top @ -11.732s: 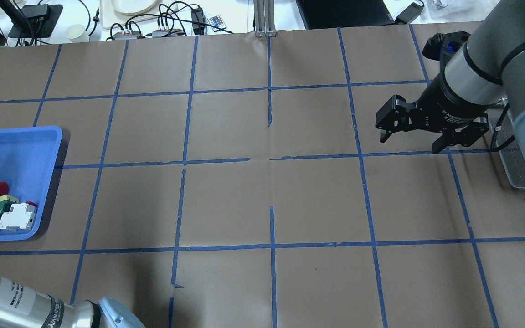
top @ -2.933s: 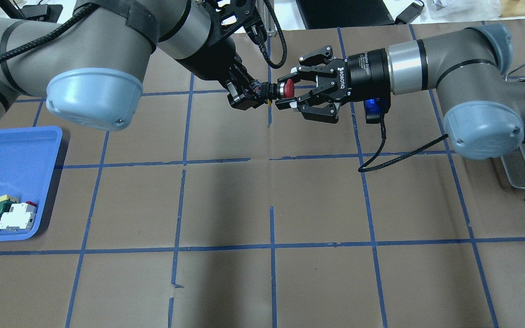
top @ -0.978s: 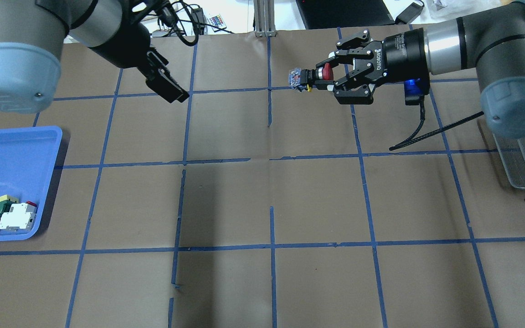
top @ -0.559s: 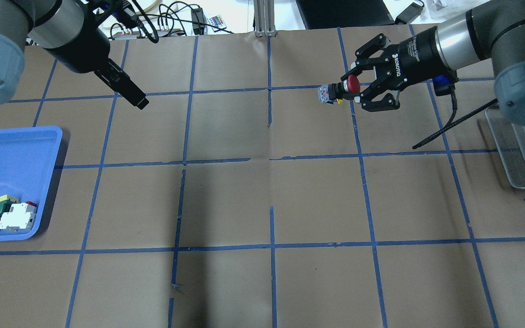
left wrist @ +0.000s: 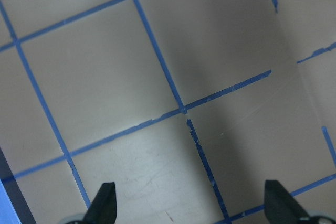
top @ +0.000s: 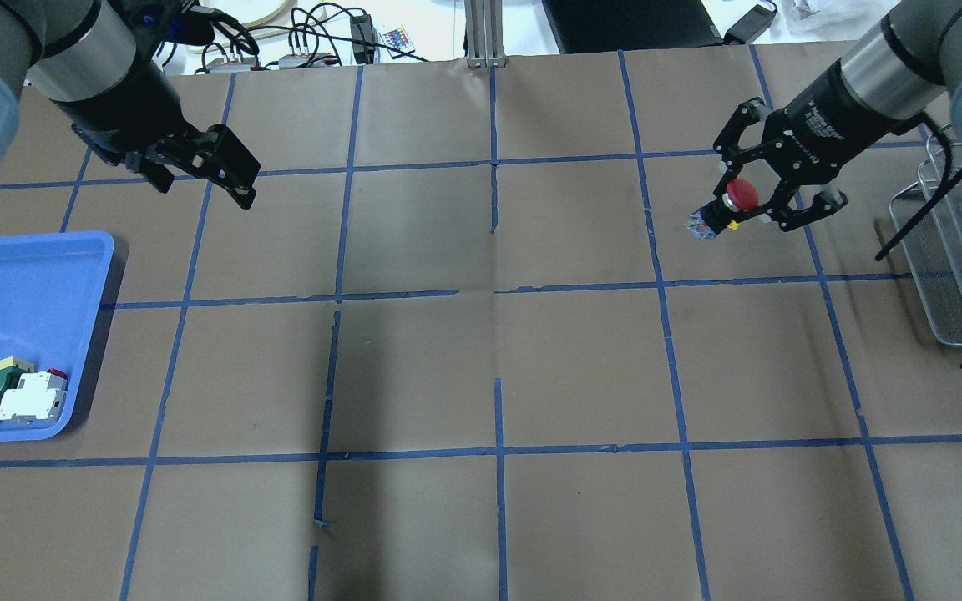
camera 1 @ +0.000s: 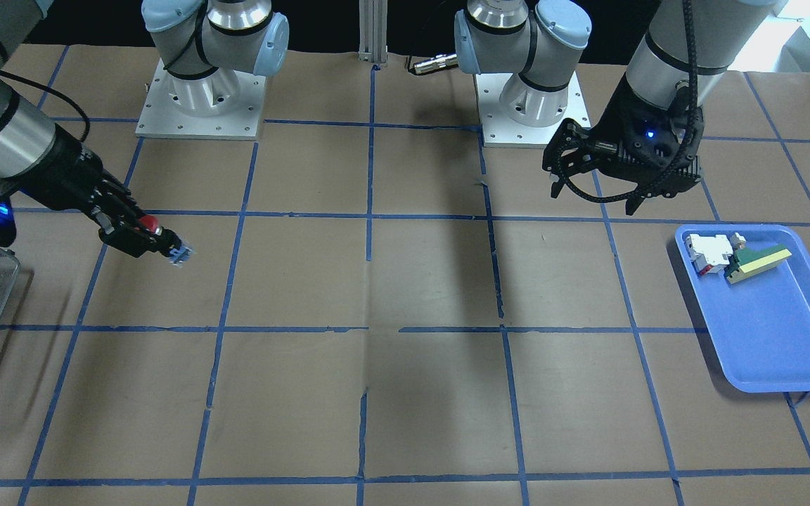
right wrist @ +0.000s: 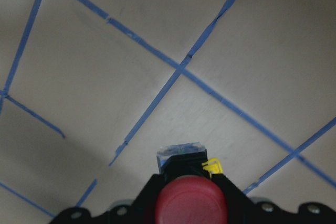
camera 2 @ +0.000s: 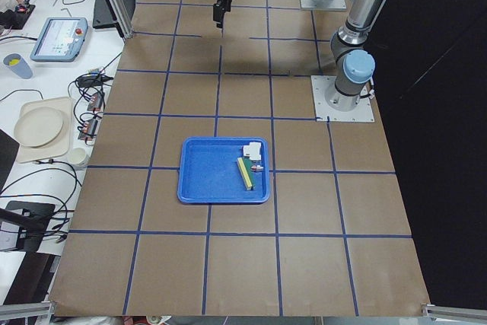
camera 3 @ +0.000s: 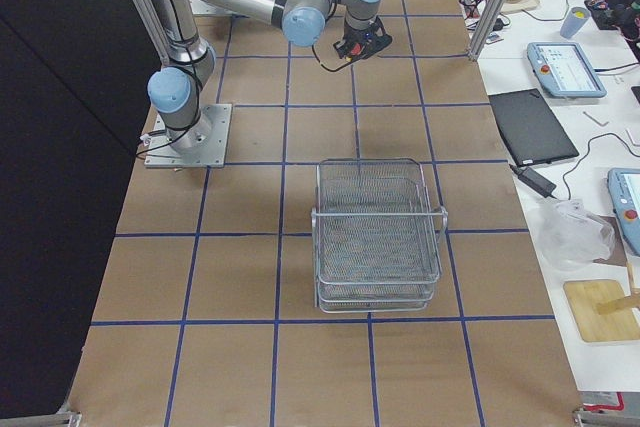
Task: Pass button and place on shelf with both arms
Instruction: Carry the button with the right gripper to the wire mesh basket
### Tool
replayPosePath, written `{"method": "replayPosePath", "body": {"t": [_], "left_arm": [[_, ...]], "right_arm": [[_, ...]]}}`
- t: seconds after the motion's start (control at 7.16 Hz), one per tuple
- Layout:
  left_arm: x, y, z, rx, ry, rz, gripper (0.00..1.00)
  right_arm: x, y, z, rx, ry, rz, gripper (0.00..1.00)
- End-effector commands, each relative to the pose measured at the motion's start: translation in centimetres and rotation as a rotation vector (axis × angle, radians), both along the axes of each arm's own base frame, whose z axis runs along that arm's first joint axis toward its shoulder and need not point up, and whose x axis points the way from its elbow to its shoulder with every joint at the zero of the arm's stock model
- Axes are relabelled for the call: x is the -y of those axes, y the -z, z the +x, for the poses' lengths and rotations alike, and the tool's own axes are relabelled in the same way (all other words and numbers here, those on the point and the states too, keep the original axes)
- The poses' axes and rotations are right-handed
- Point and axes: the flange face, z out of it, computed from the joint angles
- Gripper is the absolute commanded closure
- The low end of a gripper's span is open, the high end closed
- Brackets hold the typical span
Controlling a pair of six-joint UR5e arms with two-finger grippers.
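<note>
No legible text in any view. White lettering (top: 819,125) runs along the black body of the right gripper (top: 746,203); too small to read. Pendant screens on the side benches (camera 2: 57,38) (camera 3: 566,69) show content, unreadable at this size. No numbers or signs made out on the table.
</note>
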Motion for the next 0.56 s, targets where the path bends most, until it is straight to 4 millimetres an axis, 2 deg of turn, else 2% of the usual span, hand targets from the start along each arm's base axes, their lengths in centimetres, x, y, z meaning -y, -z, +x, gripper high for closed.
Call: {"method": "replayPosePath", "body": {"t": [0.0,0.14,0.42], "left_arm": [[-1.0,0.7,0.0,0.005,-0.198,0.043,0.0],[-0.5,1.2,0.1,0.001,-0.284,0.052,0.0],[-0.6,1.2,0.0,-0.006,-0.299,0.053,0.0]], "right_arm": [[-0.4,-2.1,-6.6,-0.223,-0.242,0.015,0.97],[-0.9,-2.4,-9.6,-0.289,-0.34,0.026,0.97],[-0.2,-6.3,-14.1,-0.362,-0.433,-0.028,0.97]]}}
